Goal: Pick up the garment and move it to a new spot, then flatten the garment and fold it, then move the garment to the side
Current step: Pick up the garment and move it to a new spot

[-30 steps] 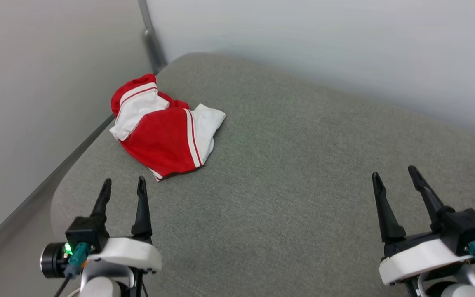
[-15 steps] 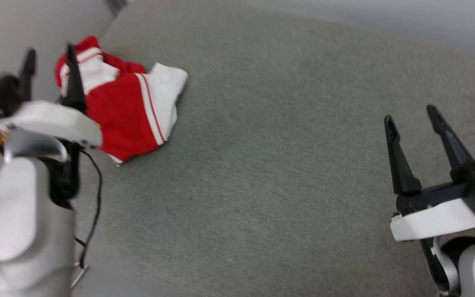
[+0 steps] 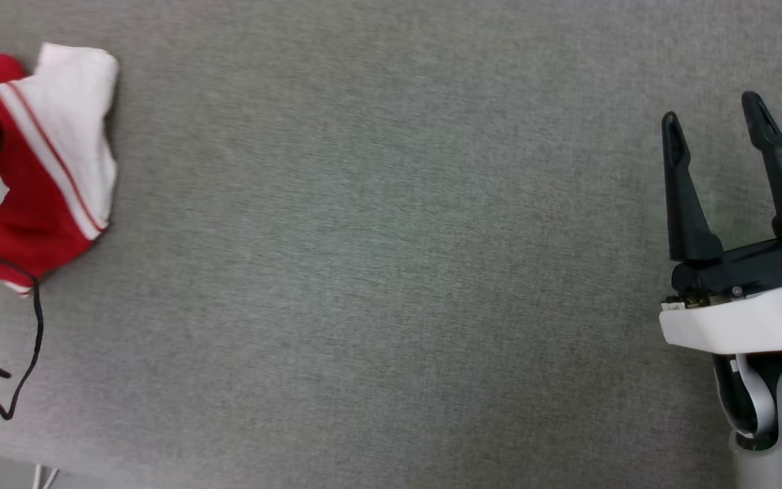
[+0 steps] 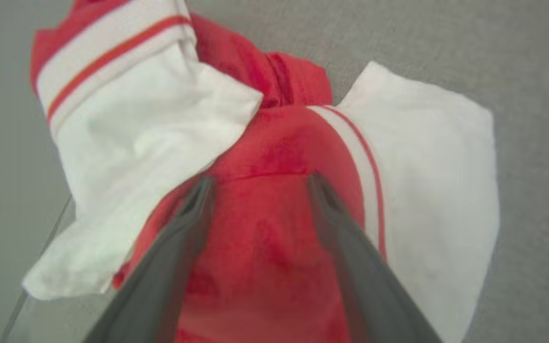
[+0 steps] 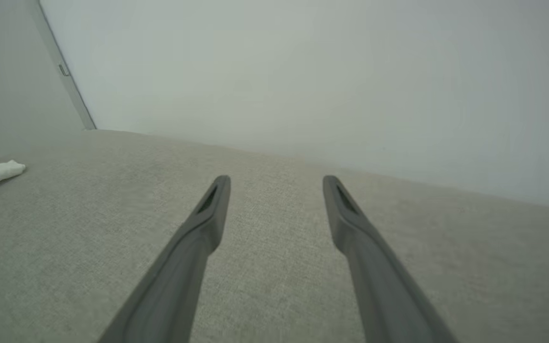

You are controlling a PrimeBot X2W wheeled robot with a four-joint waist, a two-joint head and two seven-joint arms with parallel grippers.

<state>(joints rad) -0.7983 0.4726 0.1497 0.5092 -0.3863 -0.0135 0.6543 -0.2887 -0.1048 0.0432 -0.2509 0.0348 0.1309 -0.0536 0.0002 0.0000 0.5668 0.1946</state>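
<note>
**Pick-up step: left pincer over the shirt, nothing gripped yet**

You are on the first step, the pick-up. The crumpled red jersey-style T-shirt, with white short sleeves and red-and-white stripe trim, lies bunched on the grey woven upholstered surface. It sits at the nine o'clock edge of the head view.

In the left wrist view your left gripper points straight at the shirt. Its two dark fingers are spread wide on either side of a raised red fold. One white sleeve lies at ten o'clock of the tips and the other at three o'clock. The picture is too blurred to tell whether the tips touch the cloth, and nothing is clamped.

Your right gripper sits at three o'clock in the head view. Its fingers are just as wide and hold nothing, and it is over bare upholstery well apart from the shirt. A pale wall stands at twelve o'clock in its wrist view.

For the next move, I would press the left fingers down until the red fold sits fully between them. Close on several layers rather than one, then lift and carry the shirt toward the open middle of the surface. Bunched cloth will probably trail and unfurl as it rises. Mind the loose black cable near the hem at eight o'clock, which could snag.
</note>
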